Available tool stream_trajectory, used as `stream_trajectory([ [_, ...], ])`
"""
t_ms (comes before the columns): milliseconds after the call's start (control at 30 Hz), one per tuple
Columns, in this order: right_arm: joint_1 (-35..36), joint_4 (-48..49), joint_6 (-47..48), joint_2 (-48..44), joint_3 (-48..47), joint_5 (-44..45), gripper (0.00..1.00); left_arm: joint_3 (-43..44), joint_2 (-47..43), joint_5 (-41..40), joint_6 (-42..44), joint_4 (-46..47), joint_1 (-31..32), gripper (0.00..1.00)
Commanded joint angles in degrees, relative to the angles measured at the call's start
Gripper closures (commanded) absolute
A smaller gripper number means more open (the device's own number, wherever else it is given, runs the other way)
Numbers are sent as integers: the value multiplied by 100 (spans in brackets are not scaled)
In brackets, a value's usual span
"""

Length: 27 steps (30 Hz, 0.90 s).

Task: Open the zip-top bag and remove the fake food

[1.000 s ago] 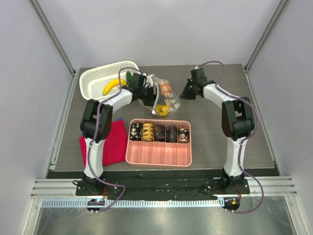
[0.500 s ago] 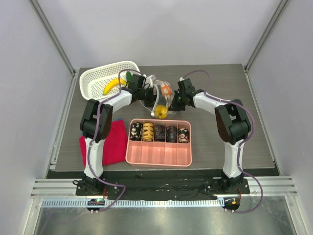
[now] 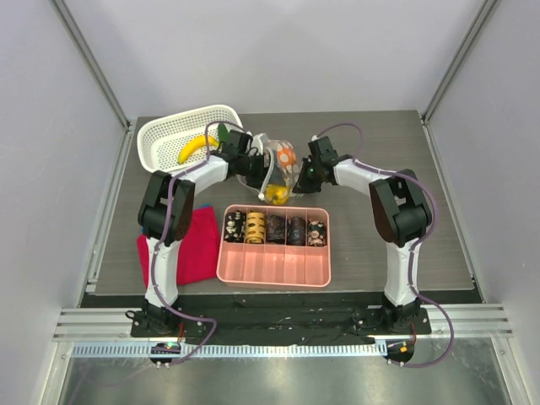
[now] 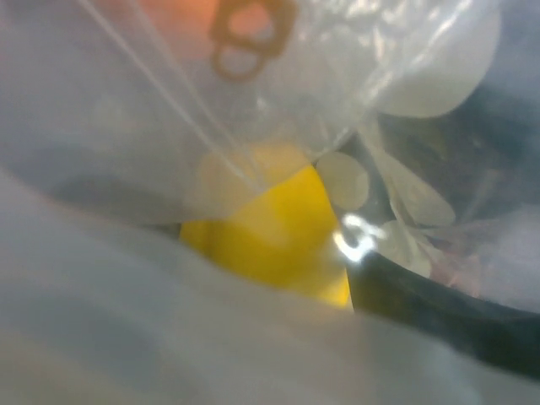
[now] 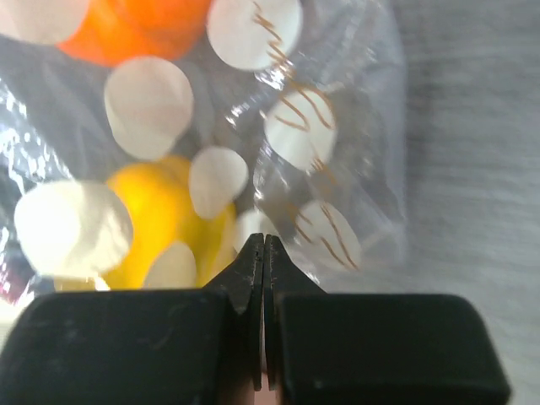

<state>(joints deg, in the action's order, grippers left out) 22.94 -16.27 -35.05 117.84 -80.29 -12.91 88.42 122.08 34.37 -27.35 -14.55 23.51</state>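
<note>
The zip-top bag rests on the table between my two grippers behind the pink tray. It holds a yellow piece of fake food and an orange piece. My left gripper holds the bag's left side. In the left wrist view the bag's plastic covers nearly everything, with the yellow piece behind it and one dark finger showing. My right gripper is shut and against the bag's right edge. Its tips touch the film beside the yellow piece. A yellow banana and a green piece lie in the basket.
The white lattice basket stands at the back left. The pink tray with several dark patterned cylinders sits just in front of the bag. A red cloth lies at the left front.
My right gripper has swung left from the open table to the bag and come up against its right edge. The bag has sagged a little lower; my left gripper has stayed at the bag.
</note>
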Motion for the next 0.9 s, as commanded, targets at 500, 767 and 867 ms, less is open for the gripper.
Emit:
stream_trajectory([
  [500, 211, 871, -415, -526, 901, -933, 99, -361, -440, 228, 2, 39, 14, 19],
  [767, 211, 1960, -1214, -464, 1086, -1083, 99, -457, -299, 782, -235, 425, 40, 12],
  [867, 220, 2075, -1259, -455, 1042, -934, 99, -457, -273, 791, -253, 444, 66, 14],
])
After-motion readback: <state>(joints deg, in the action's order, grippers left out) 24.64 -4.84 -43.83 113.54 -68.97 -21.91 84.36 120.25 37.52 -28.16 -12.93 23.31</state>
